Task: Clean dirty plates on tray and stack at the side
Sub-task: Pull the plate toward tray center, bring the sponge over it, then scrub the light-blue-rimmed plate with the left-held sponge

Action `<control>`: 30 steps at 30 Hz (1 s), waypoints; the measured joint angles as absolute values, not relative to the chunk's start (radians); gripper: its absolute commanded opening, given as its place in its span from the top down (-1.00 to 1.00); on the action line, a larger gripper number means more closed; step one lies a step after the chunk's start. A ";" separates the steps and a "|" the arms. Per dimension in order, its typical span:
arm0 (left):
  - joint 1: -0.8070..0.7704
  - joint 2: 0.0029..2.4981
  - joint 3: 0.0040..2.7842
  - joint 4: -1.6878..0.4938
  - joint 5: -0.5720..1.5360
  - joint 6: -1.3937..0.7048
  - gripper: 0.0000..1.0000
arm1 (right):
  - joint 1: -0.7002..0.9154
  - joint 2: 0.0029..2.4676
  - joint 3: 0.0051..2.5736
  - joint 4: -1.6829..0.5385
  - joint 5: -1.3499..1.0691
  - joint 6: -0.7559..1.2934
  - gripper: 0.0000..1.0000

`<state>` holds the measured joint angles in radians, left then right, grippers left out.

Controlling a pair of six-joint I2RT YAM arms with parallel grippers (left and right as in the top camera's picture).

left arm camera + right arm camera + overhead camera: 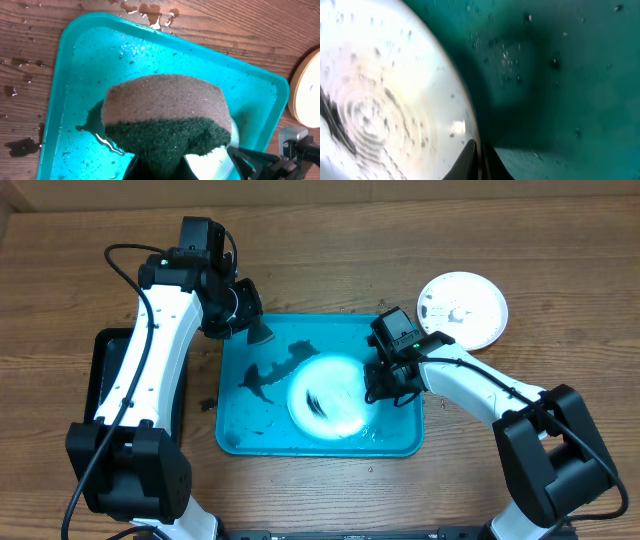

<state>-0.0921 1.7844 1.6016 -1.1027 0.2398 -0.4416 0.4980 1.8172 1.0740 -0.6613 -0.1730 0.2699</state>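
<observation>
One plate (335,395) with a pale, light-blue-looking rim and black smears on its white centre lies in the turquoise tray (232,442). My right gripper (378,385) is shut on this plate's right rim. The right wrist view shows its fingers (480,150) pinching the rim of the plate (385,100) over the tray floor (560,75). My left gripper (252,328) is shut on a brown and dark-green sponge (262,333), held above the tray's back left part. The sponge (165,115) fills the middle of the left wrist view. A white plate (462,310) lies on the table to the right of the tray. The yellow-green plate is out of view.
Water pools in the tray's left half. A narrow black tray (100,380) lies left of the turquoise tray, partly under my left arm. Water drops (150,12) wet the wooden table behind the tray.
</observation>
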 measured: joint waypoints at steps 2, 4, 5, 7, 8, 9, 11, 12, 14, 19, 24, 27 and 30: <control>-0.094 1.784 1.602 -1.108 0.244 -0.441 0.92 | 0.498 1.817 1.073 -0.615 -0.178 0.308 0.93; -0.101 1.784 1.602 -1.112 0.244 -0.441 0.91 | 0.498 1.817 1.073 -0.584 -0.179 0.342 0.93; -0.106 1.784 1.602 -1.111 0.244 -0.441 0.92 | 0.498 1.817 1.073 -0.567 -0.179 0.362 0.93; -0.121 1.785 1.602 -1.111 0.244 -0.441 0.92 | 0.498 1.817 1.073 -0.542 -0.179 0.395 0.93; -0.130 1.785 1.602 -1.111 0.244 -0.441 0.92 | 0.498 1.817 1.073 -0.533 -0.180 0.408 0.93; -0.146 1.785 1.602 -1.111 0.244 -0.441 0.92 | 0.498 1.817 1.073 -0.526 -0.182 0.422 0.93; -0.167 1.787 1.602 -1.112 0.244 -0.441 0.91 | 0.501 1.817 1.073 -0.521 -0.184 0.441 0.93; -0.180 1.792 1.602 -1.113 0.244 -0.442 0.92 | 0.503 1.817 1.073 -0.518 -0.184 0.449 0.93; -0.204 1.805 1.602 -1.118 0.244 -0.442 0.92 | 0.511 1.818 1.073 -0.503 -0.185 0.480 0.93; -0.278 1.872 1.602 -1.122 0.248 -0.453 0.91 | 0.528 1.824 1.073 -0.466 -0.183 0.559 0.93; -0.351 1.944 1.602 -1.135 0.251 -0.467 0.92 | 0.530 1.831 1.073 -0.464 -0.164 0.614 0.93; -0.381 1.985 1.602 -1.133 0.252 -0.472 0.92 | 0.530 1.843 1.073 -0.464 -0.155 0.632 0.93; -0.390 2.022 1.602 -1.120 0.254 -0.473 0.91 | 0.530 1.848 1.073 -0.464 -0.152 0.643 0.93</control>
